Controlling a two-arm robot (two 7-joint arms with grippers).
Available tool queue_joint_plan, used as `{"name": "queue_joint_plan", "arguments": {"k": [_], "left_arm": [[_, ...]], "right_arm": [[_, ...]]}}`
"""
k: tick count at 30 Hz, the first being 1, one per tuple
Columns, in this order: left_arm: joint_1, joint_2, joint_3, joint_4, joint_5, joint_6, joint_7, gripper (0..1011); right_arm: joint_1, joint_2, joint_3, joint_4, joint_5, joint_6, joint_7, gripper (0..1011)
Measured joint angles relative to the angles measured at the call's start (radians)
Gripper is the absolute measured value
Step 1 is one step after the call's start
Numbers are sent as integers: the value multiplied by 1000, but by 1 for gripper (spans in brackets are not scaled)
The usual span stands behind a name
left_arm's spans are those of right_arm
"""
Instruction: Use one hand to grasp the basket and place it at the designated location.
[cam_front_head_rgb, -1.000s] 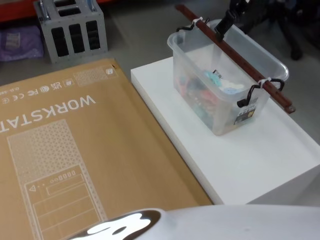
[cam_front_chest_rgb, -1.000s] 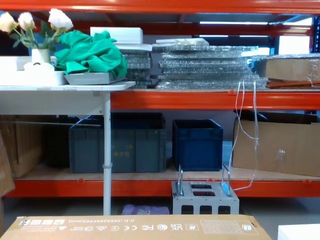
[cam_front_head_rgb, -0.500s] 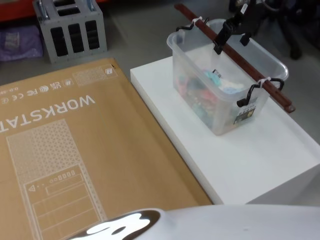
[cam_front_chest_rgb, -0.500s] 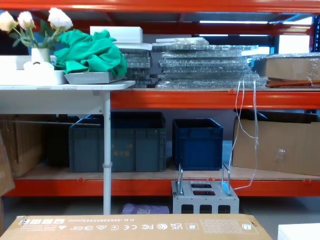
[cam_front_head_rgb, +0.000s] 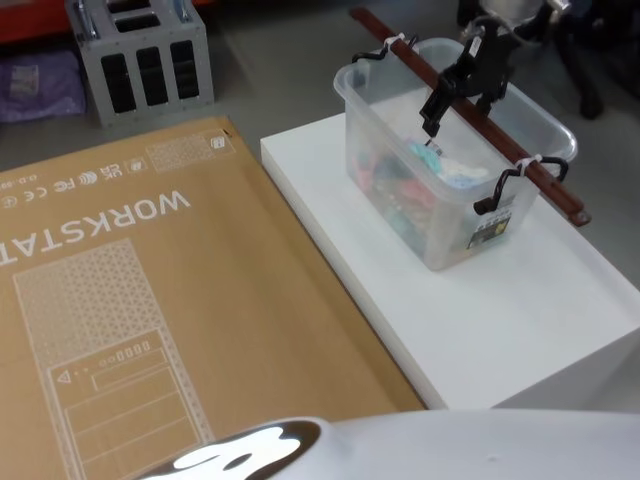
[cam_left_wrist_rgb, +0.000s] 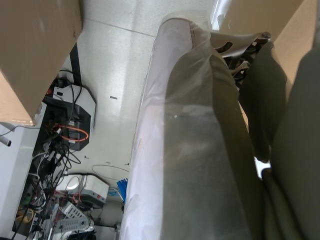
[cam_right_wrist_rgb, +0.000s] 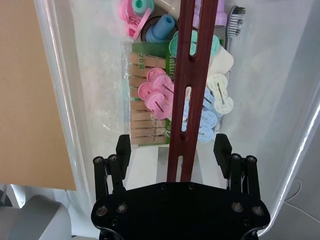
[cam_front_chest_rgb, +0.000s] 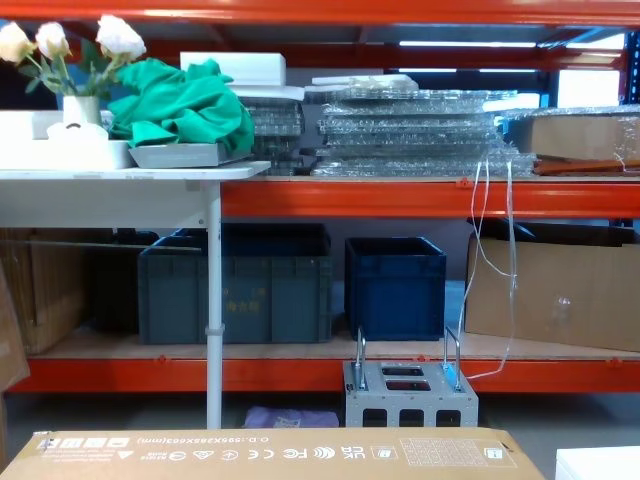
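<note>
step in hand: reach and grasp, lift not yet begun. the basket (cam_front_head_rgb: 430, 230) sits on the white table (cam_front_head_rgb: 500, 320), just right of the big cardboard box (cam_front_head_rgb: 130, 300). a red-brown bar (cam_right_wrist_rgb: 192, 70) runs across the top of the basket, tied to black hooks (cam_front_head_rgb: 505, 190) at the rim, and looks like the intended handle.

right end effector (cam_front_head_rgb: 455, 105) hangs over the middle of the bar. in the right wrist view its fingers (cam_right_wrist_rgb: 123, 150) stand apart, one on each side of the bar, not touching it; nothing is clamped.

next move, as i judge it: lower until the bar lies between the pads, close squarely on it near mid-span so the load hangs level, then lift straight up before any sideways travel. the bar sits on hooks and ties, so an off-centre grip could tilt the basket or slip a hook.

hard to make out:
- the designated location: no marker that i can identify.
- how far the fingertips sit above or below the bar: cannot tell.
- basket contents partly seen through the wall: clothes pegs (cam_right_wrist_rgb: 150, 95) and small pastel items.
- left end effector: cannot tell its state.
</note>
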Motion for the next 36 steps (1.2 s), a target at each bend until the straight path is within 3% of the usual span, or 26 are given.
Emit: {"name": "queue_joint_plan", "arguments": {"k": [12,17,27,29,32,36], "left_arm": [[0,0,0,0,0,0,0,0],[0,0,0,0,0,0,0,0],[0,0,0,0,0,0,0,0],[0,0,0,0,0,0,0,0],[0,0,0,0,0,0,0,0],[0,0,0,0,0,0,0,0]], "right_arm": [[7,-10,-25,24,8,-6,-3,1001],[7,-1,-24,20,18,-1,-12,926],[3,17,-21,0,22,4,-24,641],[2,22,-21,-5,22,6,-26,539],[2,26,-20,-8,23,8,-27,477],[2,30,-18,-13,24,10,-28,320]]}}
